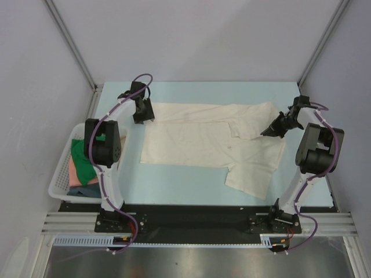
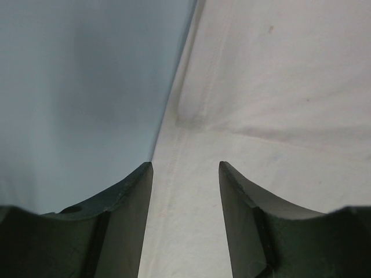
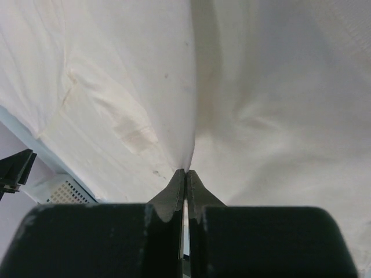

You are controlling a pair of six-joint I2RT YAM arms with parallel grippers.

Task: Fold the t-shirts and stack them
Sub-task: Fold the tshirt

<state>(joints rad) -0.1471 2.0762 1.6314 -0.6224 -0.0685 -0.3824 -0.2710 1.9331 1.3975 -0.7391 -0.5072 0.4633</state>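
Observation:
A large cream t-shirt (image 1: 214,145) lies spread on the light blue table, partly folded, one sleeve hanging toward the front right. My left gripper (image 1: 142,117) is open at the shirt's far left corner, its jaws apart over the shirt's edge (image 2: 185,174), holding nothing. My right gripper (image 1: 268,132) is shut on a pinch of the cream shirt (image 3: 191,145) at its far right side, the cloth pulled up into a ridge. Green (image 1: 87,165), salmon pink (image 1: 73,169) and dark blue (image 1: 81,191) t-shirts lie in the basket at the left.
A white plastic lattice basket (image 1: 59,179) stands at the table's left edge beside the left arm; it also shows in the right wrist view (image 3: 58,190). Grey walls close in the table on three sides. A black strip runs along the front edge.

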